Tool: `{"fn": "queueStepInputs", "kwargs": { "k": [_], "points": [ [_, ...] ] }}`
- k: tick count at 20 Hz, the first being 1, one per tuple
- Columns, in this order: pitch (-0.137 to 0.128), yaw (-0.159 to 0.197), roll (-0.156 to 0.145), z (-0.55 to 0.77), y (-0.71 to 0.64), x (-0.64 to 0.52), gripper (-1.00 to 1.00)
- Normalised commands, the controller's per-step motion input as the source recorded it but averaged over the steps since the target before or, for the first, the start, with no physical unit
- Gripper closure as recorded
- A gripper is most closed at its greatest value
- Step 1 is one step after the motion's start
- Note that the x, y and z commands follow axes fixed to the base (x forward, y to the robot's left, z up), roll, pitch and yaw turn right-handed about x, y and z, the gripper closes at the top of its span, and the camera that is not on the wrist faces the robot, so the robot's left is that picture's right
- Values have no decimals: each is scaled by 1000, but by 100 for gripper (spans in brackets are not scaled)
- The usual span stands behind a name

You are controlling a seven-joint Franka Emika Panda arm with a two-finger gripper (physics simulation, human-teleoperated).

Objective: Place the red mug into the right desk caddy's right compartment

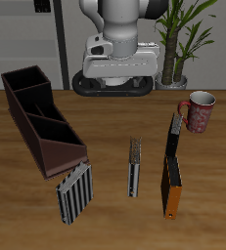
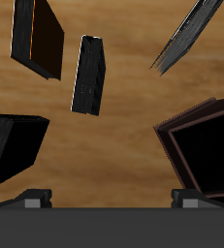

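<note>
The red mug (image 1: 199, 110), speckled white, stands upright on the table near its edge, handle turned toward the table's middle. The right desk caddy (image 1: 41, 117), long, dark brown and maroon-sided, lies at the opposite side of the table, and its divided sections look empty. I cannot tell which end section is the right compartment. The caddy's corner also shows in the wrist view (image 2: 206, 155). My gripper (image 2: 112, 198) is open and empty, high above the table's middle, with its fingertips (image 2: 31, 198) wide apart. It is far from both mug and caddy.
A grey-and-white striped book (image 1: 73, 191) stands near the caddy's front end. A thin dark book (image 1: 135, 166) lies mid-table. An orange-and-black book (image 1: 172, 183) and a black book (image 1: 176, 132) sit beside the mug. A potted plant (image 1: 181, 44) stands behind.
</note>
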Motion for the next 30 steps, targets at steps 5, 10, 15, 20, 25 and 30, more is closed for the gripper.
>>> {"fn": "queueStepInputs", "kwargs": {
  "k": [5, 10, 15, 20, 25, 30],
  "points": [
    [-12, -31, -40, -119, 320, -96, -100],
    [-47, -4, 13, -111, 656, -383, -100],
    [-28, 44, 114, -257, 778, -475, -100],
    [-2, 23, 40, -260, 602, -527, -100],
    [57, 30, 19, -234, 444, -298, -100],
    [-55, 23, -6, -131, 460, -342, -100]
  ]
}}
